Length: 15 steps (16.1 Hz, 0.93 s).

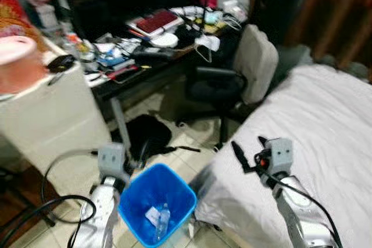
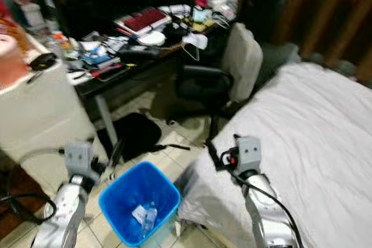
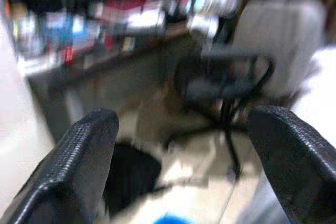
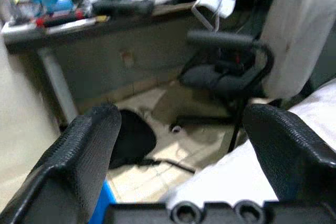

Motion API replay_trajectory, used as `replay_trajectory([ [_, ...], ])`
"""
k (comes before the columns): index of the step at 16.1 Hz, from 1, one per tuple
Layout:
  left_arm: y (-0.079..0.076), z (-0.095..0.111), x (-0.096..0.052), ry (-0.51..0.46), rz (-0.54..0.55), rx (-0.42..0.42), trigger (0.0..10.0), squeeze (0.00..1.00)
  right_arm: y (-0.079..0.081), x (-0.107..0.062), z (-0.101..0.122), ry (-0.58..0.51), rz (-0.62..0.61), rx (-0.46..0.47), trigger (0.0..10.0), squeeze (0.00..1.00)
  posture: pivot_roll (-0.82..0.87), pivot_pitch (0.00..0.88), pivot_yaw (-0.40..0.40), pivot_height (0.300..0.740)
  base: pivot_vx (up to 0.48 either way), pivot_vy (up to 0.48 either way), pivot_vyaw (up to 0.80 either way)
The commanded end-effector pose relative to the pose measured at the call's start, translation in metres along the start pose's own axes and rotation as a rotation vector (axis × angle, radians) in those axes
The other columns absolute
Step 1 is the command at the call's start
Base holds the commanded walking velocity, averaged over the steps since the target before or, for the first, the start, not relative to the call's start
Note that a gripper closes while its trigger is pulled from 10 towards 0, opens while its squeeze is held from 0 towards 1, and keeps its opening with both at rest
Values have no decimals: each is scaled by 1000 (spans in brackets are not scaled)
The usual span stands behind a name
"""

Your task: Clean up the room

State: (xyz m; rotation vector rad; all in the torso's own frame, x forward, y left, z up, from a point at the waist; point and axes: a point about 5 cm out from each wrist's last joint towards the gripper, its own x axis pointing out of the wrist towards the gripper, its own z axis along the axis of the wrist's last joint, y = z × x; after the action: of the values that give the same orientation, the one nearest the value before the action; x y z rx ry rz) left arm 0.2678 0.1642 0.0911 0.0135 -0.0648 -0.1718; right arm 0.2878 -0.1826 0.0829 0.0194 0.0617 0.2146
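The bed [image 1: 325,143], under a white sheet, spreads from 1 to 5 o'clock in the head views and is the largest thing there. From 10 to 12 o'clock runs the desk [image 1: 145,68], heaped with clutter: a red book [image 1: 156,21], a white dish [image 1: 165,40], blue packets, cables and small items too blurred to name. At 9 o'clock stands a pale cabinet [image 1: 46,120] with a pink roll [image 1: 17,62] and a black mouse [image 1: 60,62] on top. At 1 o'clock, between desk and bed, sits the chair [image 1: 244,68], with black seat and arms and a cream back. On the tiled floor under the desk's near edge lies a black bag [image 1: 145,135].

At 6 o'clock, just beside the bed's corner, stands the blue bin [image 1: 157,204]; inside lie a clear bottle [image 1: 163,219] and a scrap of paper, touching each other.

The left gripper [image 3: 178,156] hangs at 7 o'clock beside the bin's left rim, fingers [image 3: 73,166] spread wide and holding nothing; its wrist view is blurred, looking toward the chair and desk. The right gripper [image 1: 249,152] is at 4 o'clock over the bed's edge, its fingers [image 4: 84,156] likewise wide apart and empty, pointing toward the chair and the bag on the floor.
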Motion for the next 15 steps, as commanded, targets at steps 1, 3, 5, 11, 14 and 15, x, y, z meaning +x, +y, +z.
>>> replay_trajectory([
  [1,-5,1,0,20,-18,-16,10000,0,-7,0,-1,-10,-43,12,10000,0,38,0,9,740,0,-480,-800],
  [3,-12,-12,2,88,-38,4,10000,0,-5,8,-1,-9,-40,6,10000,0,25,0,16,740,0,-480,-800],
  [5,-17,-18,5,133,-61,-20,10000,0,-3,11,-3,-6,-40,-2,10000,0,1,0,25,740,0,-480,-800],
  [11,-20,-32,4,213,-88,-2,10000,0,-5,-1,-16,22,-32,-6,10000,0,-39,0,29,740,0,-65,-800],
  [14,-4,-33,2,208,-11,-25,10000,0,-5,1,-12,-6,-33,10,10000,0,-33,0,24,740,0,0,-800],
  [15,3,-27,-1,157,44,-32,10000,0,-6,1,-8,-32,-45,44,10000,0,-28,0,22,740,0,0,-800],
])
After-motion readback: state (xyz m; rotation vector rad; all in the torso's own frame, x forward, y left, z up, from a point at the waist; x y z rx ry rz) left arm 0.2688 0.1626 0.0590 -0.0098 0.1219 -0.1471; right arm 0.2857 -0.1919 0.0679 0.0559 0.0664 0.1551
